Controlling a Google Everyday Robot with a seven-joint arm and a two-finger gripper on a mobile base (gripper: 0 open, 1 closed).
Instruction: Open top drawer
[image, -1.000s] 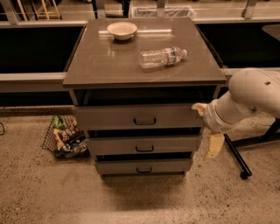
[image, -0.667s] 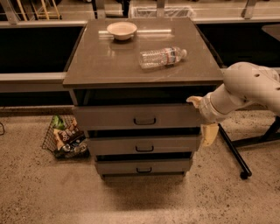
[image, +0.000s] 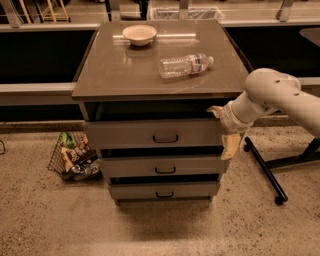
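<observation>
A: Containers first, what's on the drawer cabinet (image: 90, 107)?

B: On its brown top, a pale bowl (image: 139, 34) sits near the back edge. A clear plastic water bottle (image: 186, 65) lies on its side right of centre, cap pointing right. On the floor just left of the cabinet, a wire basket (image: 56, 161) is packed with snack bags (image: 76, 156).

A: And the drawers?

B: There are three grey fronts stacked. The top drawer (image: 125, 134) is right under the cabinet top, widest and tallest, with its black loop handle (image: 165, 138) at centre. A dark gap runs above its upper edge. The mid-sized drawer (image: 130, 167) and the smallest drawer (image: 135, 191) sit below it, each narrower.

A: Is there room to move?

B: There's speckled floor (image: 150, 230) in front of the cabinet. To the cabinet's right, a black stand leg with a caster (image: 280, 200) slants across the floor.

A: Where's the gripper?

B: The gripper (image: 226, 131) is at the cabinet's right side, against the right end of the top drawer. The white arm (image: 280, 95) reaches in from the right. The gripper is spread wide open, and it's well apart from the loop handle.
</observation>
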